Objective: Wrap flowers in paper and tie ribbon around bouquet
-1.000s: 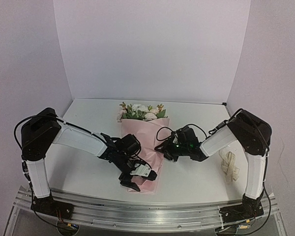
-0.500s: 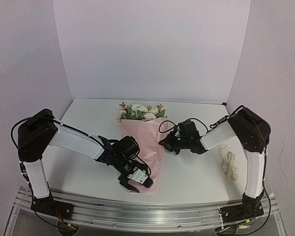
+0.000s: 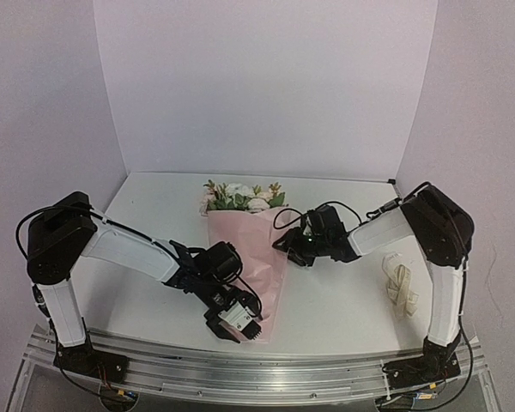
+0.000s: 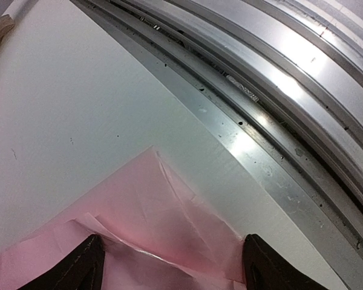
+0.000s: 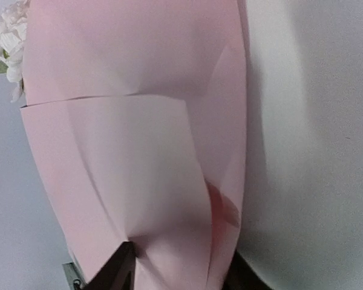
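We see the bouquet (image 3: 247, 225) lying flat in the middle of the white table (image 3: 343, 313). Its small pink and white flowers (image 3: 240, 196) with green leaves point to the far side. The cone of thin light pink paper (image 3: 262, 275) gets narrow toward the near edge. The long, thin cream ribbon (image 3: 401, 287) lies in a little heap on the right, well apart from the bouquet, and nothing touches it.

The left claw (image 3: 236, 324) is at the near, narrow end of the paper. It is spread wide, with one finger on each side of the paper tip, and it holds nothing. The right claw (image 3: 285, 249) is at the right edge of the cone. Its fingers (image 5: 118, 269) stand apart with a loose fold of paper between them, so it looks let go, not clenched.

We think the paper is very light and thin. It will crease fast, tear if pulled hard, and spring open when nothing presses on it. The flowers are soft, so we should not squash them. The best place to hold is the narrow part, where the stems should lie under the paper. The ribbon is floppy and flat, so we should pinch one loose end and lift.
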Robot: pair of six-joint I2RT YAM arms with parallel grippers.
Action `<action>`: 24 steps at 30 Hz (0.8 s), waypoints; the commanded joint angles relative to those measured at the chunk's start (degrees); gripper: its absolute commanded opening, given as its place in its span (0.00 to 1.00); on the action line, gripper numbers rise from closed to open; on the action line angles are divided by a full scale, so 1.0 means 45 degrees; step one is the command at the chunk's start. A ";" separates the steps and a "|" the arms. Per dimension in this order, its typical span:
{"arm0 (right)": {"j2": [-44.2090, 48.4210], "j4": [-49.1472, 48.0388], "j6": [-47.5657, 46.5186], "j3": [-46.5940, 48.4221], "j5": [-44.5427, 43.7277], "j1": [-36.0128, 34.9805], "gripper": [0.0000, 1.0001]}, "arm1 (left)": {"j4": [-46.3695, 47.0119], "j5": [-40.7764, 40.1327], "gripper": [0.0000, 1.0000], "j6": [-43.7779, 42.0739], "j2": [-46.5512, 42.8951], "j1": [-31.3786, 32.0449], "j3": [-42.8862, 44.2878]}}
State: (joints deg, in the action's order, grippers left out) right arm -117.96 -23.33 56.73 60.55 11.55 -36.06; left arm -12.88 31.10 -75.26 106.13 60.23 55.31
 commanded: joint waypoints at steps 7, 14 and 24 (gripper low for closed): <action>0.4784 1.4741 -0.4202 0.1838 -0.4237 0.1493 0.61 | -0.2136 -0.0940 0.79 -0.0602 0.0872 0.0324 -0.0949; 0.5595 1.7022 -0.4493 0.1288 -0.5149 0.5015 0.91 | -0.2025 -0.0891 0.79 -0.0712 0.0864 0.0315 -0.0982; 0.2407 1.5559 -0.6679 0.2824 -0.3697 0.7005 0.79 | -0.1808 -0.0878 0.80 -0.0819 0.0800 0.0325 -0.1124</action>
State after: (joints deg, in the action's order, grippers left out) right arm -103.27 48.00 31.70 70.05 -7.99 -4.91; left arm -12.92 33.25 -76.02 106.13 60.60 54.62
